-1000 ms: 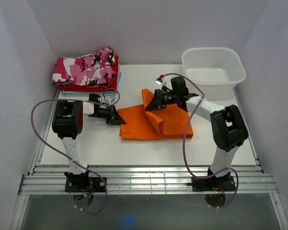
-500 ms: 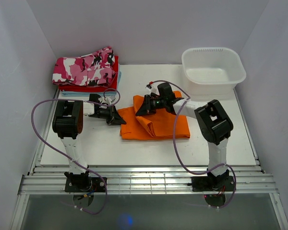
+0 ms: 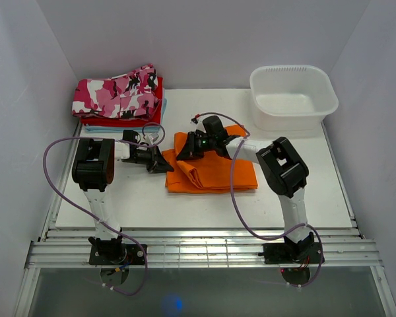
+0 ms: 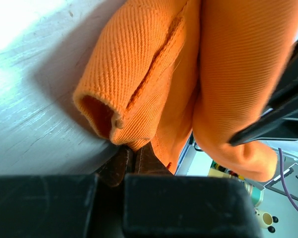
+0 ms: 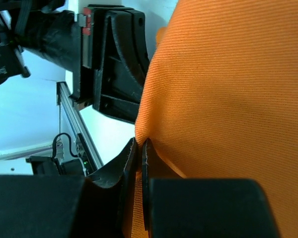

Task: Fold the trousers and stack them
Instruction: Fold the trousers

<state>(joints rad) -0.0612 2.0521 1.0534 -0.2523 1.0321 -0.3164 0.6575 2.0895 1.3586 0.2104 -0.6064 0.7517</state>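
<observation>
**White table, orange fold carried leftward**

White walls close in a pale table [image 3: 138,198]. The trousers [image 3: 218,175] lie near its middle as a partly folded orange slab between the two arms.

The left gripper [image 3: 164,163] sits low at the cloth's left edge. Its jaws are pinched together on the hem there, and the left wrist view shows the tips clamping the orange fabric close to the tabletop. It is where it was a second ago.

The right gripper [image 3: 183,148] is likewise clamped tight on a lifted flap of the same cloth. A second ago it held that flap over the middle of the slab. Since then it has swept to the left, and the flap's peak now stands just beside the left gripper, near the left edge. The right arm's elbow has swung inward with it, and the slab's right side has drawn in a little.

A white tub [image 3: 294,96] stands at the far right corner. A pink camouflage garment [image 3: 119,92] tops a red garment [image 3: 155,112] at the far left. Both are well apart from the trousers and unchanged.
</observation>
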